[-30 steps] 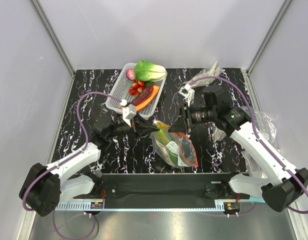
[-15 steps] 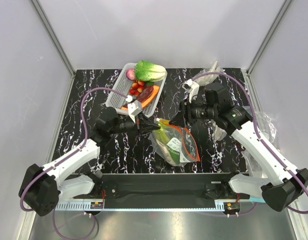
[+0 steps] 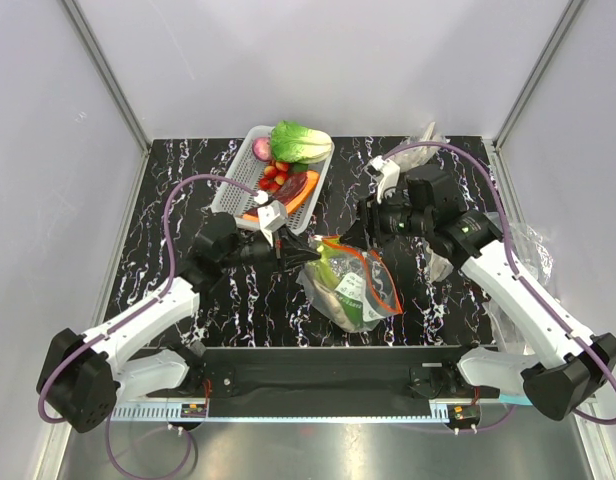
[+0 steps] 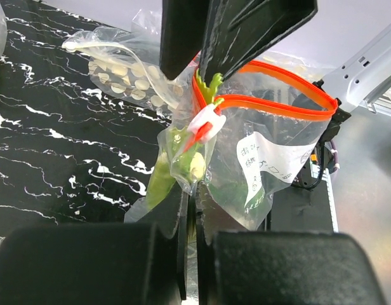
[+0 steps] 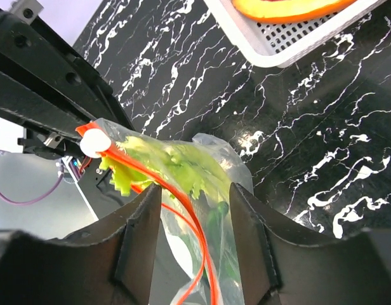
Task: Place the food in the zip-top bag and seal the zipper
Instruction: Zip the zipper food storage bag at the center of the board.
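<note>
The zip-top bag (image 3: 356, 292) stands near the table's front centre, holding green and pale toy food (image 3: 338, 283). Its red-orange zipper (image 4: 275, 101) gapes in a loop, and the white slider (image 4: 205, 122) sits at its left end. My left gripper (image 4: 194, 198) is shut on the bag's plastic edge just below that slider. My right gripper (image 5: 194, 222) is open, its fingers astride the bag's mouth with the zipper (image 5: 186, 194) and a frilly green leaf (image 5: 173, 166) between them. In the top view it (image 3: 361, 226) sits just behind the bag.
A white basket (image 3: 231, 196) at the back holds a leafy cabbage (image 3: 300, 142), small red pieces and an orange slice. Wrinkly clear bags lie at the back right (image 3: 425, 145) and the right edge (image 3: 533, 250). A steel ledge runs along the table's front edge.
My right gripper has opened off the bag's mouth and drawn back a little. The left gripper has barely moved, and the zipper loop now gapes wider.
</note>
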Controlling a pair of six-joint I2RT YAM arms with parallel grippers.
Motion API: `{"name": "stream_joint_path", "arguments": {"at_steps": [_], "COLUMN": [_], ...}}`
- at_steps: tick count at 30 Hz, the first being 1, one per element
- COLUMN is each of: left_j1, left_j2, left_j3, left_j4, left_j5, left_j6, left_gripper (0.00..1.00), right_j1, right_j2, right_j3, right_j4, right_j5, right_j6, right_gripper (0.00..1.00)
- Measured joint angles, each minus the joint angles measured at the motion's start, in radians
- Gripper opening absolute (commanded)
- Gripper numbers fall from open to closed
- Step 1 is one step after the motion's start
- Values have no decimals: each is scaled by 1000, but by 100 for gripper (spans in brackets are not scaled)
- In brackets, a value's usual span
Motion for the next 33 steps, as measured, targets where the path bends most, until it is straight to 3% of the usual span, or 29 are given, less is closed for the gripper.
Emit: {"name": "stream_joint_path", "arguments": {"at_steps": [14, 17, 21, 24, 27, 29, 33], "left_j1": [-19, -21, -26, -27, -27, -27, -28], "left_j2": [-19, -19, -19, -19, -19, -19, -19], "left_j3": [7, 7, 7, 7, 7, 8, 9], "left_j4": [-26, -28, -31, -36, -37, -36, -36], "left_j5": [-11, -15, -26, -38, -52, -57, -70], "left_j6": [7, 6, 8, 8, 5, -2, -10], "left_gripper": [39, 44, 53, 57, 59, 59, 58], "right_j1": [101, 108, 114, 115, 115, 115, 121], "right_j2": [82, 84, 84, 82, 72, 69, 66], "right_j3": [9, 9, 9, 3, -2, -3, -8], "right_j4": [12, 18, 18, 25, 28, 27, 29], "right_j5": [79, 82, 82, 76, 69, 59, 50], "right_j6": [-11, -13, -17, -15, -14, -15, -19], "right_gripper": [52, 43, 18, 10, 11, 21, 26]}}
